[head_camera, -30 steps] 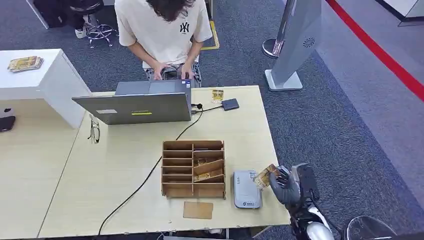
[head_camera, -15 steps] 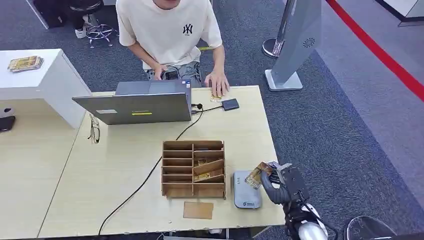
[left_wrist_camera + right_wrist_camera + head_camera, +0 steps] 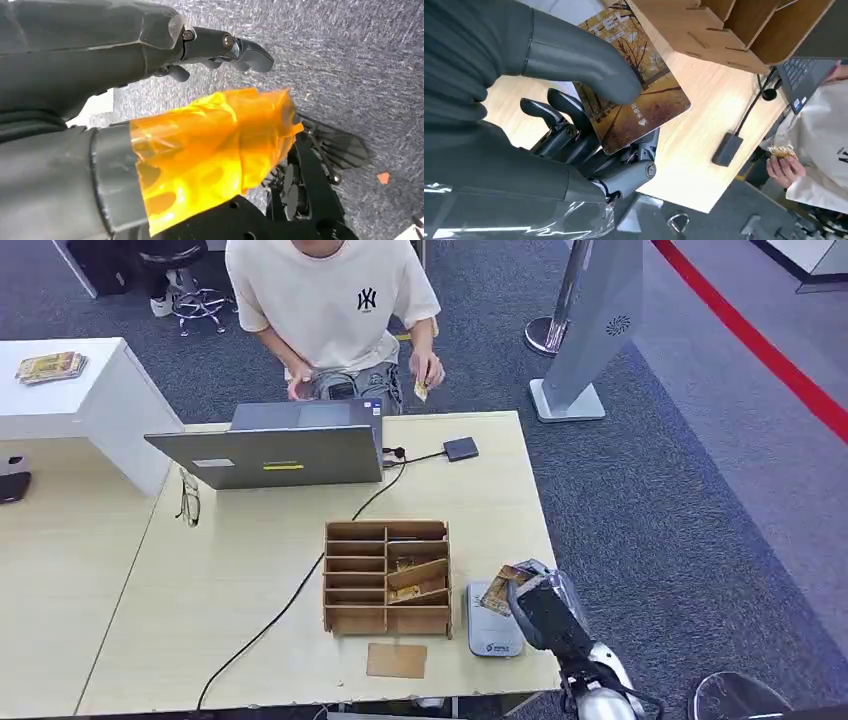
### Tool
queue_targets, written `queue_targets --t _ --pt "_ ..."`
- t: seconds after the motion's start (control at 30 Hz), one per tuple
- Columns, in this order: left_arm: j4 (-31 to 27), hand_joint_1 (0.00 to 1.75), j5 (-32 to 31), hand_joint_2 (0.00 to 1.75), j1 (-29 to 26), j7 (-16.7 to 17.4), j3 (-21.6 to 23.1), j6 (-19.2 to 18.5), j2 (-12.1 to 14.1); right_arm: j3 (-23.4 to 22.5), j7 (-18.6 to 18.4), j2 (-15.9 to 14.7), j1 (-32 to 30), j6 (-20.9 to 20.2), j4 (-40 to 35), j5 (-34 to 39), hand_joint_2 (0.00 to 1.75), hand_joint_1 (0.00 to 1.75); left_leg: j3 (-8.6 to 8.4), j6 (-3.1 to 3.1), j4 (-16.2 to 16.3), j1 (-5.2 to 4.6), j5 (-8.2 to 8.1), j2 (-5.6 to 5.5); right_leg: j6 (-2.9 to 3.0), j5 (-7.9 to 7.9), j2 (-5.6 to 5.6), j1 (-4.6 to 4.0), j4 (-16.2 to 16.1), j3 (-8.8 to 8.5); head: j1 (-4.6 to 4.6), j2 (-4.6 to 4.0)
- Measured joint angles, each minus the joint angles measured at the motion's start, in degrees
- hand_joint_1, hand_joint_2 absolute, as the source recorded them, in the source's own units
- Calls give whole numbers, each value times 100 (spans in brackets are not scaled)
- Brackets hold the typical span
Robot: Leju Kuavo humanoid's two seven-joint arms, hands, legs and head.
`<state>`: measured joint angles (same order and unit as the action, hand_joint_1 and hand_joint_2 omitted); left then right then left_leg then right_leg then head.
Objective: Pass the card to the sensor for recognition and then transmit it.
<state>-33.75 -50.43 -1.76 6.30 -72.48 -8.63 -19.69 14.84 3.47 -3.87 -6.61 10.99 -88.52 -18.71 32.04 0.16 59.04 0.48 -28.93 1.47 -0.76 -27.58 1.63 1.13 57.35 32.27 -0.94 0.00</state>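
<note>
Landmark = wooden organizer (image 3: 386, 577), mid-table (image 3: 240, 580). Far to its left: white cabinet (image 3: 90, 405) with a stack of cards (image 3: 50, 366) on top. Behind it and to the left: open laptop (image 3: 275, 445), glasses (image 3: 189, 500) lying beside the laptop; black cable (image 3: 300, 585) runs past the organizer's left side to the table's front edge. Person (image 3: 335, 310) sits behind the laptop, one hand (image 3: 427, 370) holding a small card. Some cards sit in the organizer's right-hand slots. In front of it: flat brown panel (image 3: 396, 660). Behind it to the right: small dark box (image 3: 460, 448) on a cable. Just right of the organizer: grey sensor (image 3: 492, 620) flat on the table. Right hand (image 3: 540, 605) grips the card (image 3: 503, 586), thumb on top, fingers underneath; card sits tilted over the sensor, contact not clear. Left hand (image 3: 150, 100): hangs over carpet, fingers extended, nothing in them.
</note>
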Motion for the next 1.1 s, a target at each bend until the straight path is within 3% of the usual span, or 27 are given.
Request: queue_targets --t 0.3,0.63,1.1 --pt "-114 0 451 0 -7 197 394 33 17 9 -271 0 87 173 151 -935 175 175 2 0 0 0 0 -1 0 0 1 0 1 -1 0 0" --pt "-177 0 562 0 -75 234 617 42 39 9 -321 0 127 186 297 -1029 175 175 2 0 0 0 0 -1 0 0 1 0 1 0 0 0" --pt "-610 0 1670 0 -424 830 1611 142 83 31 -564 2 260 -15 778 -1265 175 175 3 0 0 0 0 -1 0 0 1 0 1 -1 2 0"
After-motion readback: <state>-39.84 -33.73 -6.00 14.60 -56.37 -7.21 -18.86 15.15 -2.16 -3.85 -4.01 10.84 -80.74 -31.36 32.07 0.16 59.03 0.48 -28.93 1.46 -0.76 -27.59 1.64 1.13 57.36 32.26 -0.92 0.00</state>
